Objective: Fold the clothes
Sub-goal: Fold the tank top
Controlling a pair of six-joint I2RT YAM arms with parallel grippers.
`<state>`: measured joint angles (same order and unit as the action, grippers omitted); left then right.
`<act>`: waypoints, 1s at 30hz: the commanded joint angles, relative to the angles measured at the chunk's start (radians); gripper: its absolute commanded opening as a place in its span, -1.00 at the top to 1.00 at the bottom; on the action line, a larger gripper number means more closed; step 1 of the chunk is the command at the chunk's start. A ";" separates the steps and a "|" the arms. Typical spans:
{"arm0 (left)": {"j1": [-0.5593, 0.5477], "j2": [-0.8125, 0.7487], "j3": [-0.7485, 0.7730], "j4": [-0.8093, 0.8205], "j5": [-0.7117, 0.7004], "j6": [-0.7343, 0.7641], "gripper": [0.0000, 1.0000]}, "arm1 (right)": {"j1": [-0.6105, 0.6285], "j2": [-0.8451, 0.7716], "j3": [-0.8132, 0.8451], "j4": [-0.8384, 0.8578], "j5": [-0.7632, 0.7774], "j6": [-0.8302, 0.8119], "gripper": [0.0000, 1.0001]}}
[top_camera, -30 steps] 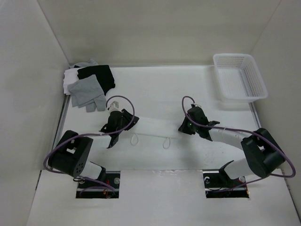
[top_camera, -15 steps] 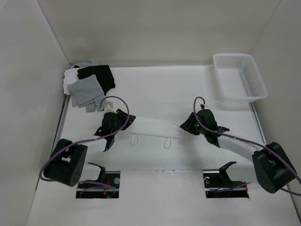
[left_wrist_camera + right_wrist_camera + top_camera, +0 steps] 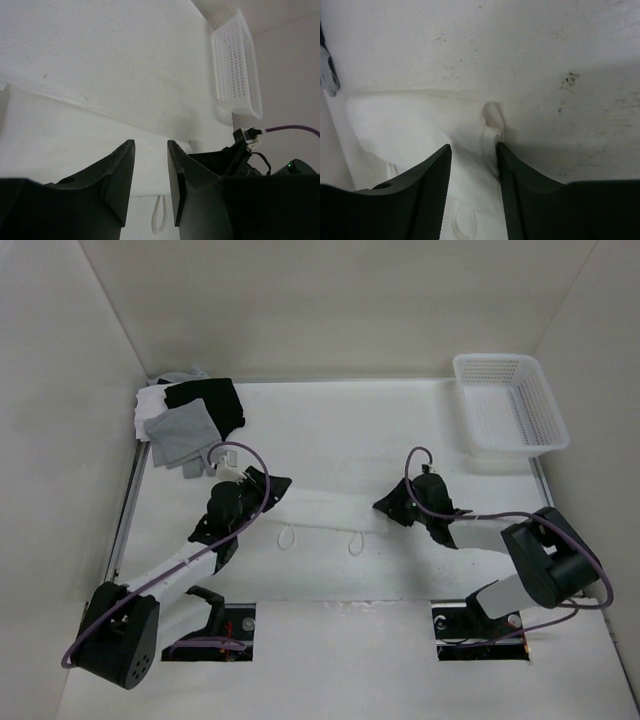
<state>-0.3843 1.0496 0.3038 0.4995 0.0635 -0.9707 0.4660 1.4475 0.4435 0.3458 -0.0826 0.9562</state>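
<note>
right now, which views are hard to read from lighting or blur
Top external view: flat light, so the thin white fabric garment nearly vanishes against the white table. Left wrist view: the left tool is an underexposed dark silhouette; the white mesh plastic basket is crisp. Right wrist view: the right tool is dark, with soft shadow beside the garment's bunched fold.

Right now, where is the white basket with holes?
In the top view, the white plastic basket sits at the far right corner of the table, beyond the right gripper, opposite the pile of grey and black clothes.
</note>
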 commanded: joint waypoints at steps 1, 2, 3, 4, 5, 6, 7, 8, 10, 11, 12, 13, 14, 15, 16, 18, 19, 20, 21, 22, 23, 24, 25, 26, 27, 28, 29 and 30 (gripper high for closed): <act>0.015 -0.042 0.017 0.001 0.009 0.020 0.39 | 0.010 0.083 -0.043 0.088 -0.019 0.073 0.21; 0.015 -0.049 0.017 0.001 0.009 0.020 0.39 | 0.010 0.091 -0.060 0.120 -0.019 0.093 0.34; 0.015 -0.054 0.017 0.001 0.009 0.020 0.39 | 0.010 0.090 -0.077 0.152 -0.019 0.111 0.47; 0.012 -0.059 0.017 0.001 0.009 0.017 0.39 | 0.006 0.073 -0.098 0.185 -0.016 0.124 0.59; 0.009 -0.063 0.015 0.001 0.009 0.017 0.39 | 0.000 0.044 -0.115 0.197 -0.016 0.130 0.68; 0.005 -0.066 0.014 0.001 0.009 0.015 0.39 | -0.003 0.004 -0.132 0.196 -0.008 0.131 0.73; 0.003 -0.068 0.014 0.001 0.009 0.015 0.39 | -0.010 -0.048 -0.144 0.171 -0.002 0.128 0.76; -0.001 -0.068 0.012 0.001 0.007 0.012 0.39 | -0.016 -0.103 -0.152 0.129 0.004 0.124 0.78; -0.011 -0.069 0.011 0.001 0.001 0.007 0.39 | -0.017 -0.221 -0.147 -0.003 0.027 0.081 0.80; -0.015 -0.069 0.009 0.001 -0.002 0.004 0.39 | -0.014 -0.284 -0.135 -0.087 0.044 0.055 0.80; -0.021 -0.069 0.009 0.002 -0.002 0.001 0.39 | -0.013 -0.329 -0.121 -0.150 0.058 0.037 0.81; -0.026 -0.071 0.008 0.005 -0.004 -0.003 0.39 | -0.011 -0.384 -0.097 -0.236 0.079 0.004 0.81; -0.031 -0.072 0.006 0.005 -0.005 -0.008 0.39 | -0.011 -0.432 -0.068 -0.317 0.105 -0.026 0.81; -0.035 -0.076 0.006 0.005 -0.005 -0.011 0.39 | -0.004 -0.467 -0.033 -0.396 0.125 -0.054 0.81; -0.040 -0.080 0.008 0.001 -0.007 -0.014 0.39 | 0.001 -0.484 0.010 -0.462 0.136 -0.083 0.80; -0.046 -0.092 0.009 -0.001 -0.007 -0.020 0.39 | 0.021 -0.472 0.110 -0.568 0.148 -0.125 0.80; -0.046 -0.098 0.009 -0.006 -0.005 -0.022 0.39 | 0.039 -0.451 0.153 -0.596 0.158 -0.131 0.80; -0.046 -0.114 0.011 -0.016 -0.002 -0.023 0.39 | 0.064 -0.420 0.200 -0.619 0.170 -0.132 0.80; -0.046 -0.125 0.012 -0.027 -0.002 -0.025 0.39 | 0.090 -0.380 0.252 -0.639 0.188 -0.135 0.80; -0.046 -0.141 0.014 -0.045 -0.005 -0.025 0.39 | 0.123 -0.334 0.303 -0.651 0.211 -0.137 0.81; -0.046 -0.158 0.014 -0.064 -0.007 -0.025 0.38 | 0.148 -0.299 0.342 -0.662 0.228 -0.137 0.81; -0.043 -0.175 0.012 -0.079 -0.008 -0.025 0.37 | 0.177 -0.244 0.397 -0.677 0.247 -0.137 0.81; -0.040 -0.192 0.008 -0.090 -0.008 -0.026 0.37 | 0.202 -0.184 0.455 -0.691 0.257 -0.137 0.81; -0.038 -0.209 0.000 -0.098 -0.008 -0.028 0.37 | 0.222 -0.124 0.507 -0.705 0.264 -0.132 0.82; -0.035 -0.226 -0.008 -0.101 -0.008 -0.031 0.37 | 0.242 -0.071 0.561 -0.717 0.265 -0.128 0.83; -0.032 -0.241 -0.015 -0.105 -0.005 -0.034 0.37 | 0.265 -0.015 0.610 -0.729 0.270 -0.122 0.83; -0.028 -0.256 -0.022 -0.107 0.001 -0.037 0.37 | 0.282 0.040 0.659 -0.743 0.283 -0.114 0.83; -0.026 -0.269 -0.028 -0.110 0.005 -0.040 0.36 | 0.295 0.095 0.713 -0.767 0.294 -0.100 0.83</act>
<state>-0.4198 0.8207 0.2966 0.3904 0.0608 -0.9981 0.7231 1.4483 1.0443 -0.3294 0.1516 0.8459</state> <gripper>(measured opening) 0.316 0.097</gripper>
